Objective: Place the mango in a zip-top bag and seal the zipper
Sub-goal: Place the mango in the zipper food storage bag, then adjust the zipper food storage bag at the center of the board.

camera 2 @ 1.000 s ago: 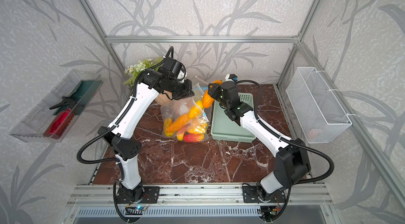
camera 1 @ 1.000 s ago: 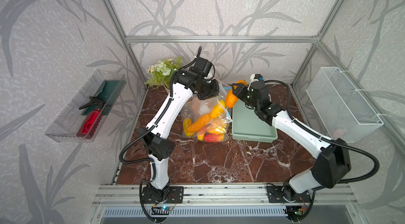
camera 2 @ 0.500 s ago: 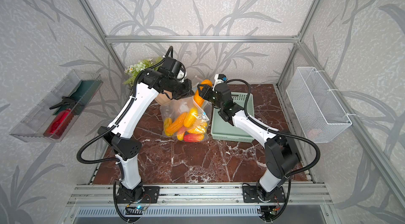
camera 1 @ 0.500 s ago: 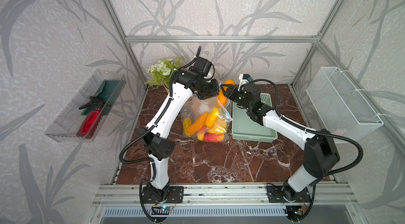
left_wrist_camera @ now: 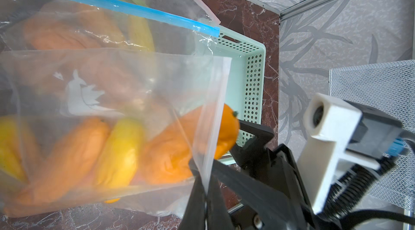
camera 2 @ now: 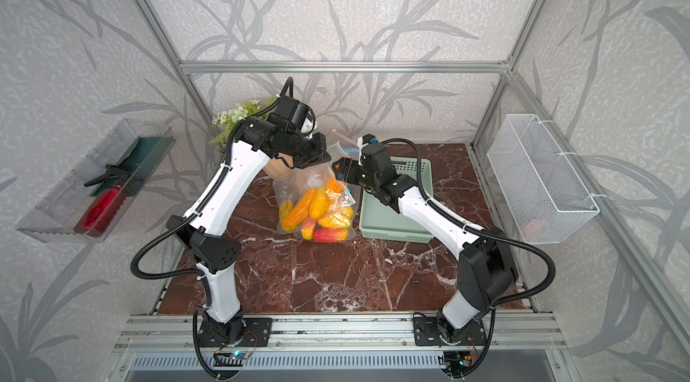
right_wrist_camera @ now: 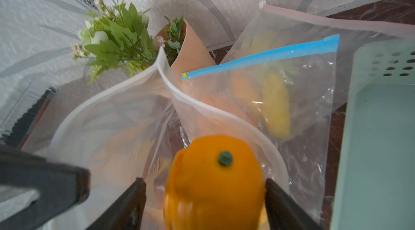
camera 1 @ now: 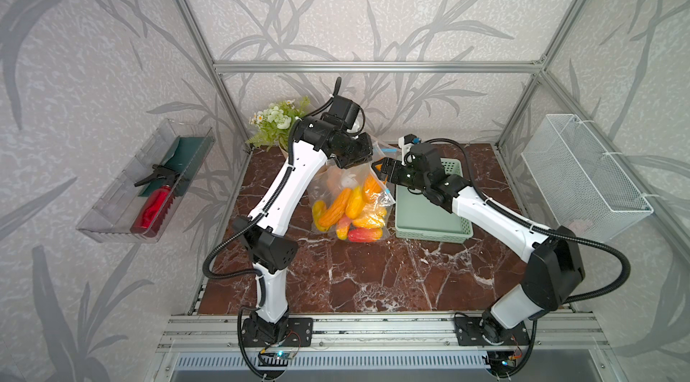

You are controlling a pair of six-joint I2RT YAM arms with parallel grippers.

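A clear zip-top bag [camera 1: 351, 208] [camera 2: 317, 212] holding several yellow and orange mangoes stands on the marble table. My left gripper [camera 1: 364, 156] [camera 2: 321, 158] [left_wrist_camera: 203, 181] is shut on the bag's upper rim and holds the mouth open. An orange mango [right_wrist_camera: 213, 179] [left_wrist_camera: 226, 132] [camera 1: 369, 185] with a green stem sits in the bag's mouth, blurred by motion. My right gripper [right_wrist_camera: 204, 181] [camera 1: 382, 171] [camera 2: 339, 171] stands open around it at the mouth, with a gap on one side.
A mint-green perforated basket [camera 1: 429, 219] lies right of the bag. Behind it lean a bag with a blue zipper [right_wrist_camera: 258, 60] and one with a pink zipper [right_wrist_camera: 314, 18]. A flower pot [camera 1: 278, 122] stands at the back. Wall trays [camera 1: 149, 189] [camera 1: 582, 174] hang at both sides.
My right arm has carried the mango left from above the green basket to the bag's mouth and its jaws have spread. The left arm has kept its hold.
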